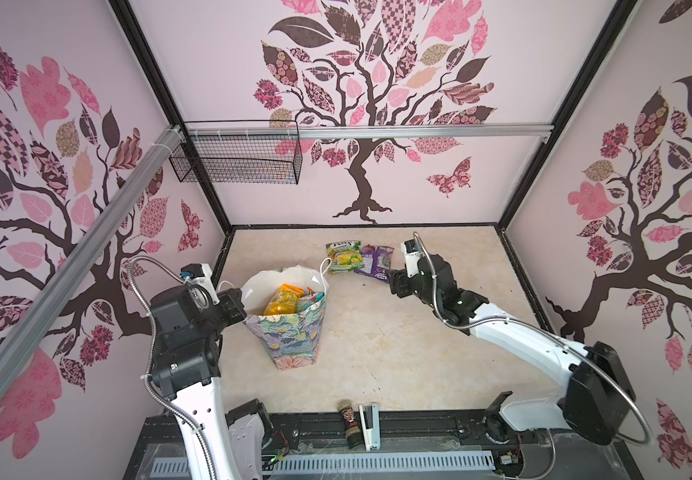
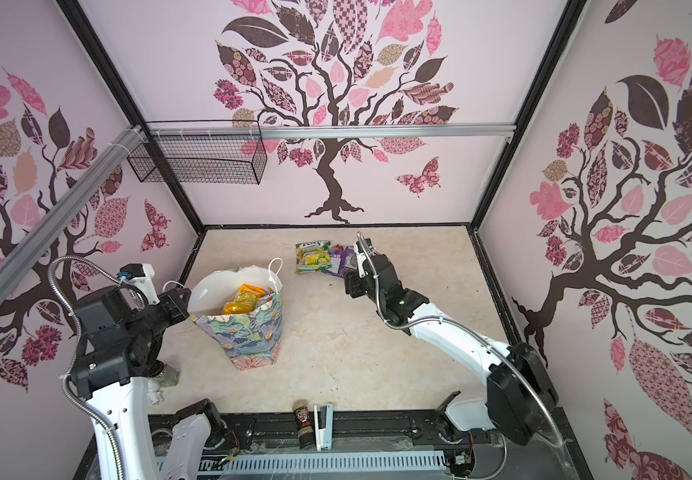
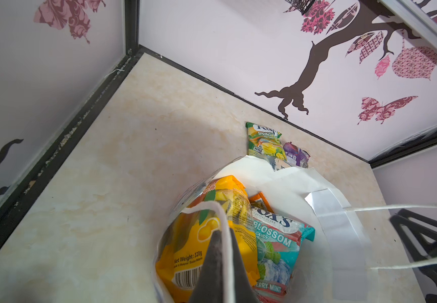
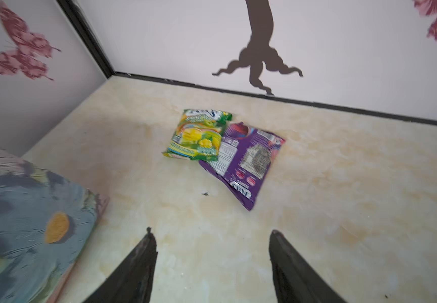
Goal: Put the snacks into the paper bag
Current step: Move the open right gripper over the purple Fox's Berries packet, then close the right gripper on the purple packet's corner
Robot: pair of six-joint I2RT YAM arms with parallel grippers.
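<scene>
- Nearest the lens in both top views, a dark spice jar (image 1: 347, 424) and a white stapler (image 1: 369, 426) sit side by side at the front edge of the table (image 1: 398, 357), well apart from both arms.
- Left of centre, the paper bag (image 1: 290, 336) stands upright with its mouth open. A yellow packet (image 1: 281, 299) and a teal packet (image 1: 310, 300) stick up inside, with an orange packet (image 3: 260, 199) behind them.
- At the bag's left rim, the left gripper (image 1: 241, 305) has its fingers (image 3: 209, 267) pressed together on that rim, with a white cord handle (image 3: 224, 228) running along them.
- To the right of the bag, the right gripper (image 4: 210, 232) is spread wide and empty.
- Toward the back wall, the green-yellow packet (image 1: 342, 257) and the purple packet (image 1: 373, 262) lie flat and touching. The purple one's near corner is just ahead of the right gripper's tips, with a gap between.
</scene>
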